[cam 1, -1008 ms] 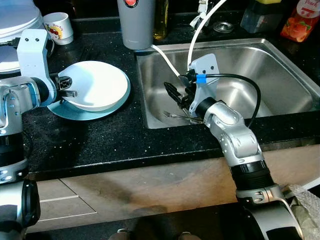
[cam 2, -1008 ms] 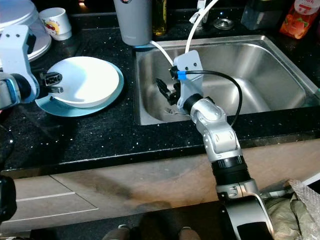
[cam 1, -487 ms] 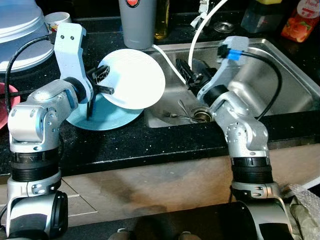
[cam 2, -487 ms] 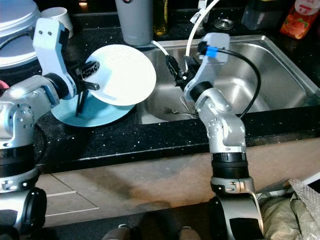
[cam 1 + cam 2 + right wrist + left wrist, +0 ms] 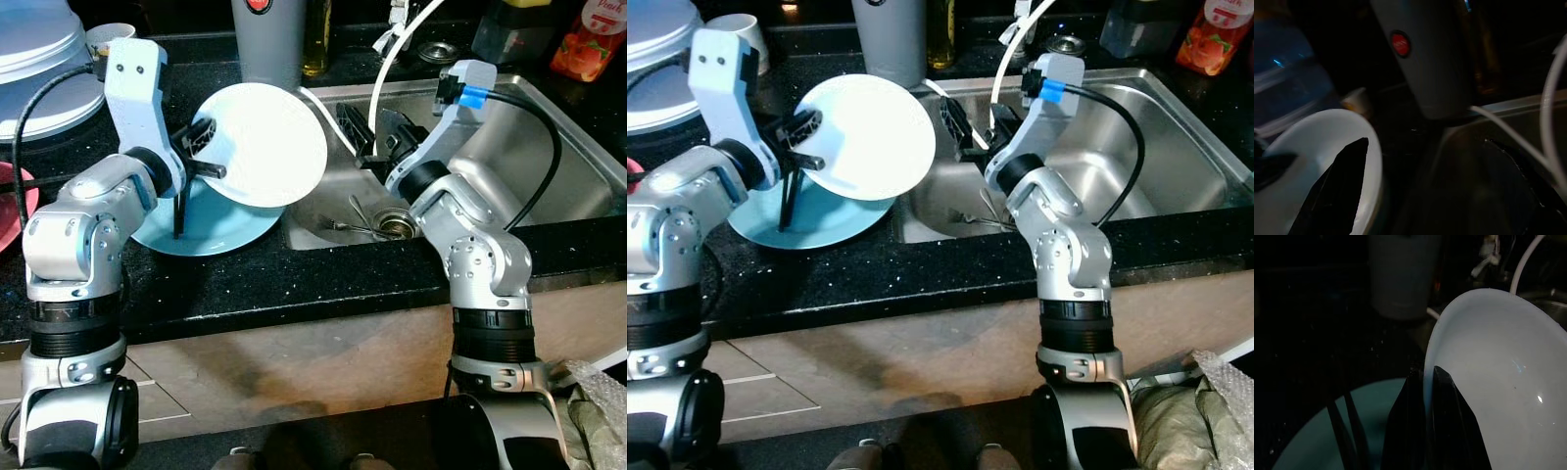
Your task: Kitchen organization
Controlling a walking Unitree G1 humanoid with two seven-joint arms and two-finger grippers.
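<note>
White bowl [image 5: 263,144] is lifted off the black surface [image 5: 196,279] and tipped on edge, its hollow facing up and toward the robot. The left end effector [image 5: 201,152] has its two black fingers closed on the bowl's rim, one finger on each face of the wall, as the left wrist view shows [image 5: 1427,396]. The bowl hangs over the surface's edge beside the sink's left wall, above and partly in front of a light blue plate [image 5: 220,227] that lies flat on the surface. A thin dark shadow falls on that plate just below the left end effector.

The right end effector [image 5: 367,132] is raised over the left part of the sink, its fingers spread wide and holding nothing, pointing toward the bowl's far rim and close to it; whether it touches cannot be told. A fork [image 5: 348,227] lies on the sink floor near the drain [image 5: 397,225].

Along the back edge of the surface stand a grey jug with a red button [image 5: 266,34], a white mug [image 5: 106,35] and, at the right back corner, an orange carton [image 5: 590,37]. White hoses [image 5: 392,59] curve down into the sink. Stacked pale plates [image 5: 34,54] sit at the left back corner.
</note>
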